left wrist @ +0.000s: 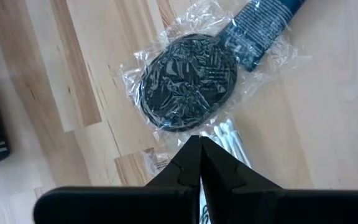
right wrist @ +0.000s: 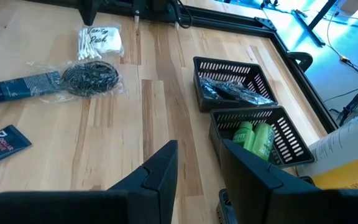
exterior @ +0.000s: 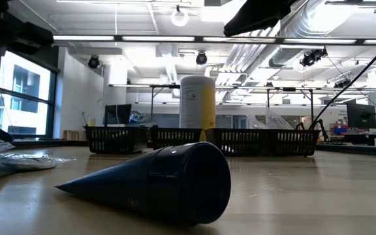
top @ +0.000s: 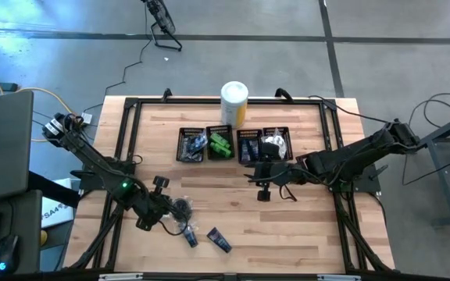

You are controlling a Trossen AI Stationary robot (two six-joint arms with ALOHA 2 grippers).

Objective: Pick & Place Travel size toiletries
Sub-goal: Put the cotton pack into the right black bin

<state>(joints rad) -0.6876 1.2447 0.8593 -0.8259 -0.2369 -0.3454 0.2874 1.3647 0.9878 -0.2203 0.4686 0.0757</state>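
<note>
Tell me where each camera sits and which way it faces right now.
High: overhead, looking straight down on both arms and the four bins.
Low: table height, looking across past a dark blue tube to the bins; dark arm parts visible at the top.
Left wrist: looking down past the shut left gripper at a black bagged bundle.
Right wrist: looking past the open right gripper across the table.
Shared: both wrist views show that bundle.

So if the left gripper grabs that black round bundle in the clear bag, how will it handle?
Likely light and floppy: the black round bundle sits in loose, crinkled film. The glossy wrap may slip from the shut left gripper above it. Flat on the table, it shouldn't roll.
</note>
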